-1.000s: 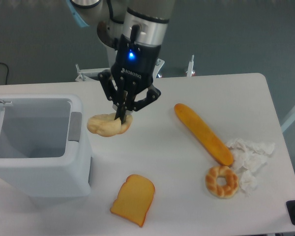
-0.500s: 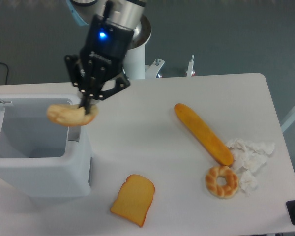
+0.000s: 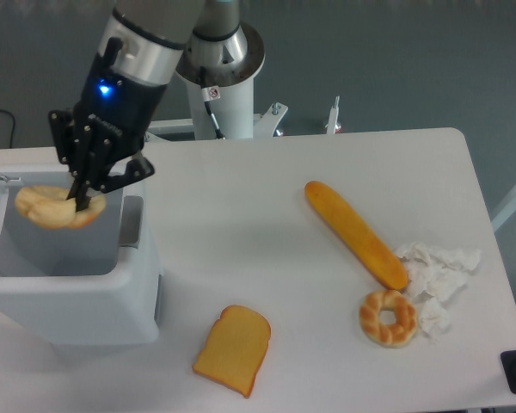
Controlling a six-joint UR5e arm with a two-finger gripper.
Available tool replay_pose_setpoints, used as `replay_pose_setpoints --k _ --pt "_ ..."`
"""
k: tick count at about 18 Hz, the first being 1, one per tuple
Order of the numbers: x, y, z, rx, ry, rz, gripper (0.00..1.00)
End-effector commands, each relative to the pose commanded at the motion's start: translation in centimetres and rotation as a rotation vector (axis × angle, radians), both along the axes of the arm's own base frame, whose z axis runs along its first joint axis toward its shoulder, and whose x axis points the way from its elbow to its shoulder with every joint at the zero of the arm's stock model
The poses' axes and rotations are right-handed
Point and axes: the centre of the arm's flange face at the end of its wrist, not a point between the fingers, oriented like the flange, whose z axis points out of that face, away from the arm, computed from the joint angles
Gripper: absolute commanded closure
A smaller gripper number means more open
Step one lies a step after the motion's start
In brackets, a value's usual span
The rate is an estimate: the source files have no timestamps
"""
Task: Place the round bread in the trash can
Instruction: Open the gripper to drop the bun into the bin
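Note:
My gripper (image 3: pixel 79 200) is shut on the round bread (image 3: pixel 50 208), a pale beige lumpy bun. It holds the bun in the air over the open mouth of the trash can (image 3: pixel 86 297), a large white boxy bin at the left of the table with a grey inside. The bun hangs above the bin's inner left-middle part. The bin's lid stands open at the far left edge of the view.
A long golden baguette (image 3: pixel 355 233) lies at the right middle. A twisted ring bread (image 3: pixel 388 317) sits beside crumpled white paper (image 3: pixel 437 272). An orange toast slice (image 3: pixel 232 349) lies near the front edge, just right of the bin.
My gripper has carried the round bread leftward, from above the table beside the bin, over the bin's right rim, to above the bin's opening.

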Motion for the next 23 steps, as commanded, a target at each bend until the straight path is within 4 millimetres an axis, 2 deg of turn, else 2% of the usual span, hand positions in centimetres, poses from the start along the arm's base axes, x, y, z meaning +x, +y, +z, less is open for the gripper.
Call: replay_pose_setpoints --k 1,3,5,6,7,13,19,23 --pt "0.0 0.0 0.1 0.003 0.003 -0.001 0.83" --pt "0.0 0.1 0.2 0.021 0.022 -0.009 0.65" --pt "-0.1 0.1 0.2 0.03 0.029 -0.01 0.51" --pt "-0.1 0.1 0.1 0.032 0.033 -0.014 0.36" --pt "-0.1 0.2 0.1 0.043 0.046 -0.023 0.26" --pt "0.0 0.1 -0.4 0.038 0.048 -0.029 0.25" --pt "1.5 0.5 -0.8 0.032 0.048 -0.054 0.25" --pt "1.7 0.5 -1.0 0.029 0.048 -0.057 0.25"
